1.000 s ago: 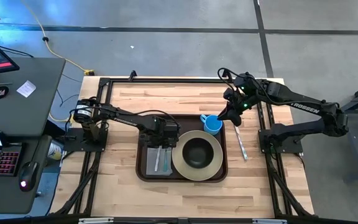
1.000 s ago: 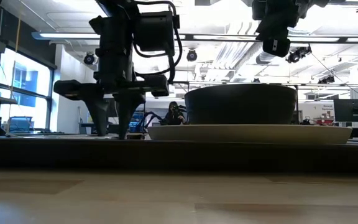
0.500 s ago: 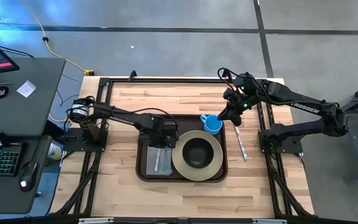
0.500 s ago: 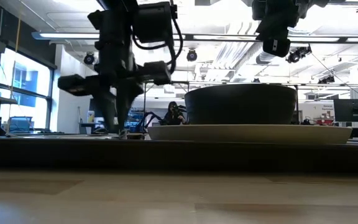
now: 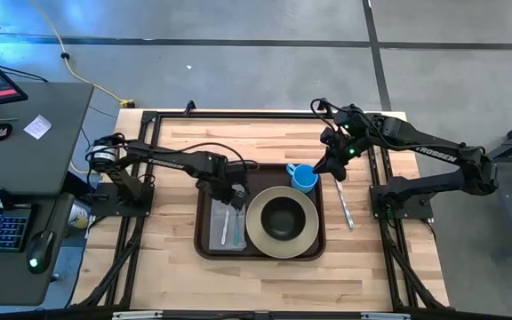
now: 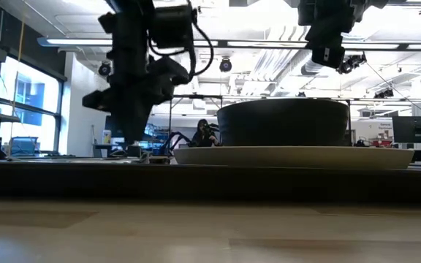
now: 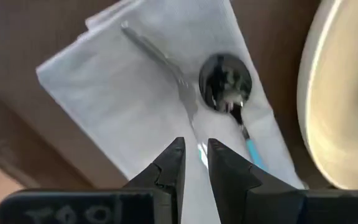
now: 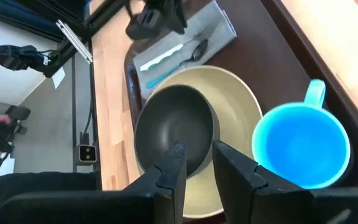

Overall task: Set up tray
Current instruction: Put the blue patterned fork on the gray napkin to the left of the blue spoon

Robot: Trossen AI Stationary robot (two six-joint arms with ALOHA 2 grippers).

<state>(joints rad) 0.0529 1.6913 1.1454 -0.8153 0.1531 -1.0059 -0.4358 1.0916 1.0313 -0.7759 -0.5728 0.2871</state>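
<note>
Tray (image 5: pixel 204 244) mid-bench; left claw (image 7: pixel 196 163) over its napkin (image 7: pixel 123 93), fingers nearly together, pinching nothing. Right claw (image 8: pixel 197 163) above cup (image 8: pixel 300 149), narrow, empty. Judgement: keep fork (image 7: pixel 160 62) parallel beside spoon (image 7: pixel 227 84)

Matt brown plastic tray (image 5: pixel 204 238), glossy metal spoon (image 7: pixel 225 79), pale wood table (image 5: pixel 265 271), soft grey napkin (image 7: pixel 123 112)

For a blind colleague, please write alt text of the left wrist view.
The left gripper, fingers nearly together, hovers over a grey napkin holding a fork and spoon on the tray, beside the beige plate.
</note>
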